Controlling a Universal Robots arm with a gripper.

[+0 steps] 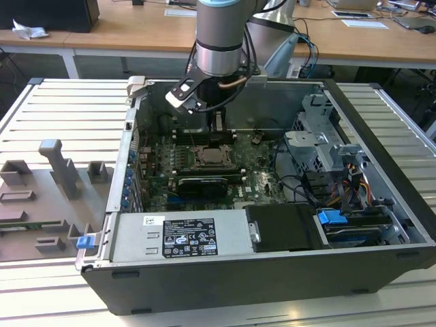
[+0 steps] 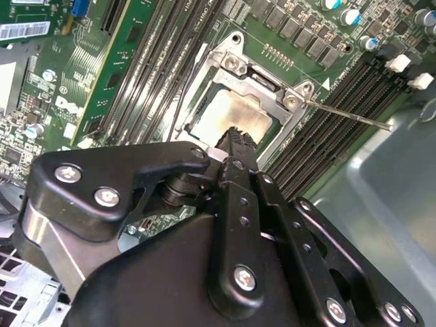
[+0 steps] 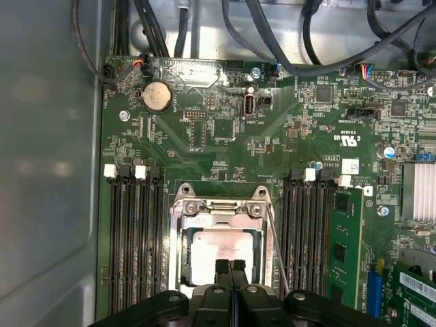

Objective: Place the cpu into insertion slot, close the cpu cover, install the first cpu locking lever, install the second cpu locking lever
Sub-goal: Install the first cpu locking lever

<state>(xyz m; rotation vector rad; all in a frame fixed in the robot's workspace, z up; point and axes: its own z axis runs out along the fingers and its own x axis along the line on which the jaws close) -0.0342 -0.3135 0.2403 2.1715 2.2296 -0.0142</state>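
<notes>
Outwardly, a pale slatted counter [image 1: 41, 116] carries the work, with wooden desks [image 1: 136, 34] and loose papers behind it. At the exterior view's left, grey moulded fixtures [image 1: 54, 177] stand on the counter, and a small blue clip [image 1: 85, 241] sits at the corner of the open case [image 1: 204, 289]. Inside the case, along the near wall, a metal power box [image 1: 136, 238] bears a white label [image 1: 189, 237] whose print is too small to make out. Beyond it lie the green board [image 1: 262, 180] and a long black card [image 1: 202, 185]. The arm [image 1: 219, 41] comes down to the middle of the board, over the slot [image 1: 213, 158]. Toward the exterior view's right are a grey drive cage [image 1: 320, 136], a blue tab [image 1: 332, 219] and bundled cables [image 1: 354, 184].

In the first wrist view, long black memory slots [image 3: 133, 231] flank the slot on both sides, and a round coin cell [image 3: 157, 97] sits near the board's edge where cables plug in. The cpu [image 3: 218, 246] lies flat in the slot, its pale top showing through the window of the cover [image 3: 218, 206], which looks to be folded down around it. A thin wire lever [image 3: 273, 235] runs beside the cover. The claw [image 3: 230, 266] has its fingers pressed together with nothing between them, tips over the cpu's top. Whether they touch it I cannot tell.
</notes>
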